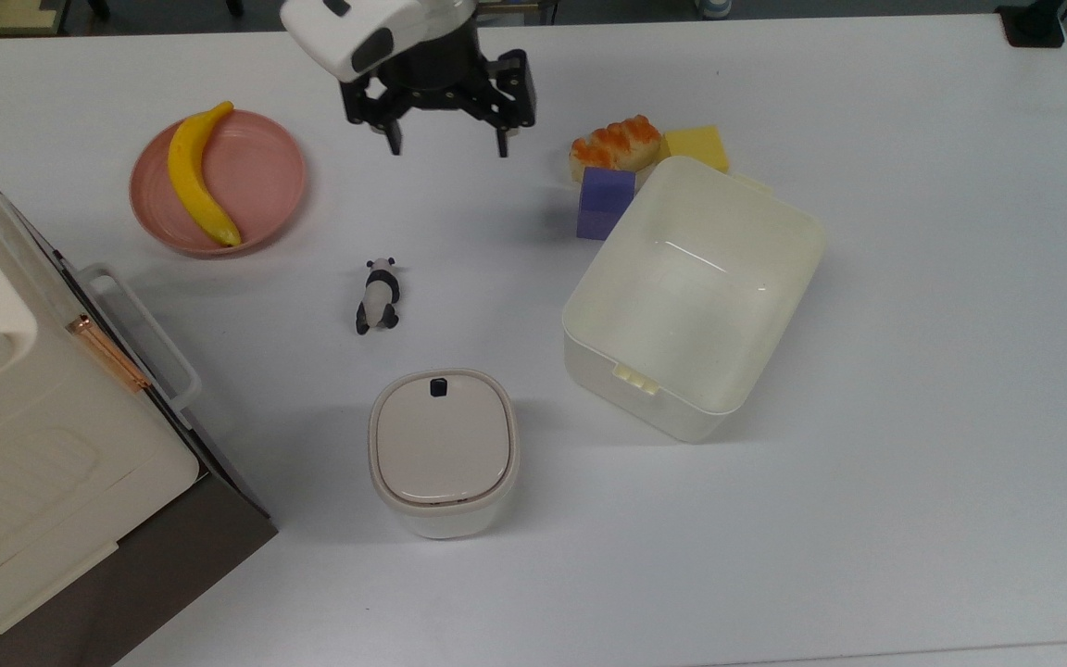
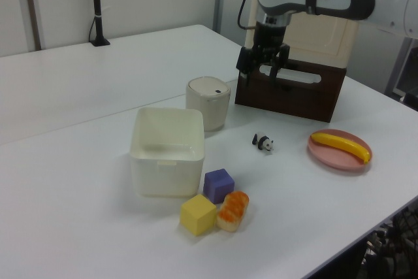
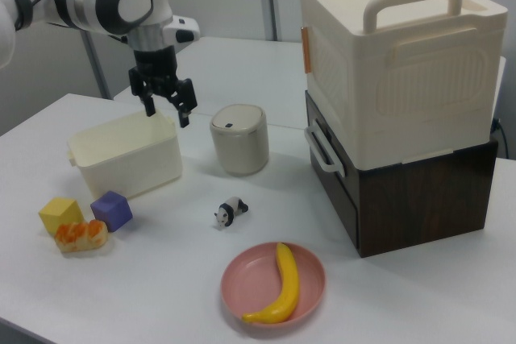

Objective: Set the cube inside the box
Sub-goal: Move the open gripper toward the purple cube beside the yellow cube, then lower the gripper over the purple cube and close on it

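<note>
While the gripper (image 1: 446, 144) hangs high above the table (image 1: 913, 463) with fingers spread wide and nothing between them, the cube (image 1: 604, 203) sits untaken.

- Cube: purple-blue, on the table, touching or just beside the box (image 1: 693, 296) wall at its corner nearest the gripper in the top view. A sushi toy (image 1: 615, 146) and a yellow block (image 1: 696, 148) crowd it on the far side.
- Box: cream tub, open, nothing inside.
- Handling, judged: likely light, rigid, matte faces, little slip risk, not fragile. Best held across the two free faces that run clear of the box wall and sushi toy; the other pair looks blocked.
- Also present: panda (image 1: 378, 295), banana (image 1: 196, 174) on a pink plate (image 1: 265, 185), lidded bin (image 1: 443, 452).
</note>
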Robot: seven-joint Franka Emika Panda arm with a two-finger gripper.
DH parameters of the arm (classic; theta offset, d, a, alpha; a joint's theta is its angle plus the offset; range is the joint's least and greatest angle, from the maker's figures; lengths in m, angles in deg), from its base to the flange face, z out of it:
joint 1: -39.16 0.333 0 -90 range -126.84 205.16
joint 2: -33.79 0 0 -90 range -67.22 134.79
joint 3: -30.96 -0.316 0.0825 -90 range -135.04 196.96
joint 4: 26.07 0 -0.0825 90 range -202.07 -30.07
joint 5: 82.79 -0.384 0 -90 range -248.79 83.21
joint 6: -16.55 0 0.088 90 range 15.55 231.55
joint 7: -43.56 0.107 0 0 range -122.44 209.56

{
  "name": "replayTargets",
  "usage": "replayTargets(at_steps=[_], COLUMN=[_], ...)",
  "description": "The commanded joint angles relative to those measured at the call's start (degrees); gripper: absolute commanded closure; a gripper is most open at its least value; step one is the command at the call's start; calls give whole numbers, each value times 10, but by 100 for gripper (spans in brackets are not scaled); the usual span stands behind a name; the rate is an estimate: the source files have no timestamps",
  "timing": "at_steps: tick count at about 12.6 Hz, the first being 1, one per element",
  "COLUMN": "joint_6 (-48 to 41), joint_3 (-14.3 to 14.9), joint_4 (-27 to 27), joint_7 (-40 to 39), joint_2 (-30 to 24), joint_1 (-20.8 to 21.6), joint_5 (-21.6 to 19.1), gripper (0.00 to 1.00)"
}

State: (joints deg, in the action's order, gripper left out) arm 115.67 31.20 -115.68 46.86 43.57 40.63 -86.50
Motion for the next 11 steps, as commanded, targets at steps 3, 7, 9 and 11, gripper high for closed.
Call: replayTargets(at_steps=[3,7,9,11], joint_6=[18,80,124,158], joint_3=[3,19,53,54], joint_4=[-81,-215,-251,-275], joint_7=[-52,-143,-150,-150], joint_2=[-37,-98,-95,-88], joint_1=[6,44,98,114], joint_5=[-85,-138,-141,-141], gripper=[0,0,0,0])
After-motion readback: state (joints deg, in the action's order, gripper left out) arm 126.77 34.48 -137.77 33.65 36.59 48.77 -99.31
